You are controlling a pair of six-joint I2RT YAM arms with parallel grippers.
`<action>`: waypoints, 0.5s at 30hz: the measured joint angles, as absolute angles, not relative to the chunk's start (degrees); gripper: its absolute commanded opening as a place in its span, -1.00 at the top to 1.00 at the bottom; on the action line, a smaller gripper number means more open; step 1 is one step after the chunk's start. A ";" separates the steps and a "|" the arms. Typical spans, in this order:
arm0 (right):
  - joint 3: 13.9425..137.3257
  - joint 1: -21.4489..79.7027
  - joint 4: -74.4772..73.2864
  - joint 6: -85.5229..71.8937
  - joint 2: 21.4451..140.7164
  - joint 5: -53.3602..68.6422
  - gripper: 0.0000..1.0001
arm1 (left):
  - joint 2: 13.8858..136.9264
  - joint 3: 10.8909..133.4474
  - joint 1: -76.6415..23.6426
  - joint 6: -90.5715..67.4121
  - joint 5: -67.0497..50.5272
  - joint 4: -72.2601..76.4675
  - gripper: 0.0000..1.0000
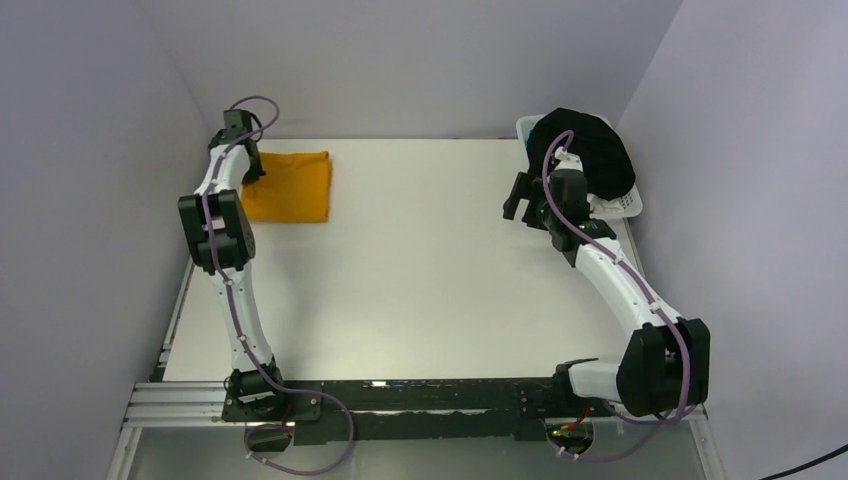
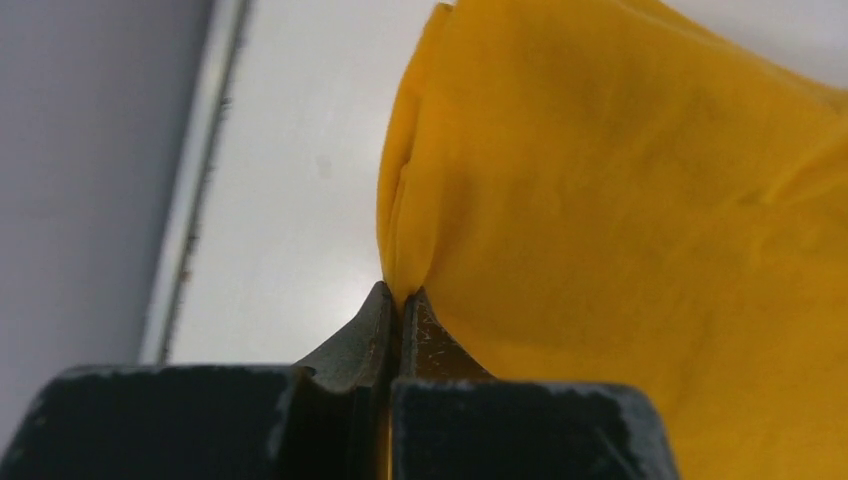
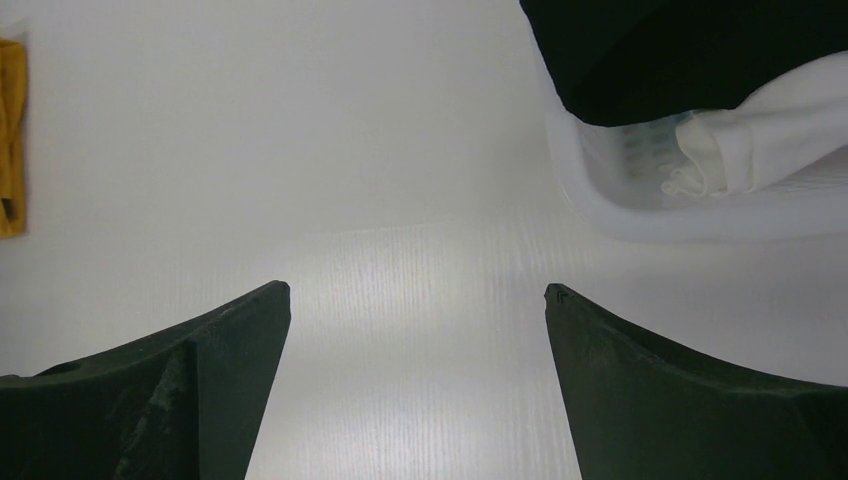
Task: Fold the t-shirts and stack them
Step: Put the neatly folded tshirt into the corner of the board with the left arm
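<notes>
A folded mustard-orange t-shirt (image 1: 290, 187) lies at the far left of the white table (image 1: 420, 270). My left gripper (image 1: 254, 172) is shut on its left edge; in the left wrist view the closed fingertips pinch the orange cloth (image 2: 620, 200) at the gripper (image 2: 401, 296). A black t-shirt (image 1: 585, 150) is heaped over the white basket (image 1: 628, 205) at the far right. My right gripper (image 1: 517, 197) is open and empty, hovering over bare table (image 3: 415, 290) just left of the basket (image 3: 620, 215). The black shirt (image 3: 680, 50) shows at the top right of the right wrist view.
Some white cloth (image 3: 760, 140) lies in the basket under the black shirt. Grey walls close in the table on the left, back and right. A black rail (image 1: 420, 395) carries both arm bases at the near edge.
</notes>
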State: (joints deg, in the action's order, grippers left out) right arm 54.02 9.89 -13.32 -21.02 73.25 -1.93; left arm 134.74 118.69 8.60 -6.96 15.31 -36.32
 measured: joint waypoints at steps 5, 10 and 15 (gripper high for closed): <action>53.67 9.89 -13.26 -20.95 71.96 -3.03 -1.00 | 135.92 118.78 13.63 -0.89 16.36 -36.05 1.00; 53.58 9.89 -13.21 -20.95 71.20 -3.31 -1.00 | 137.62 121.58 14.24 5.08 18.17 -34.65 1.00; 53.08 9.87 -13.23 -20.95 71.16 -4.27 -1.00 | 139.87 125.25 13.67 8.12 19.57 -33.58 0.35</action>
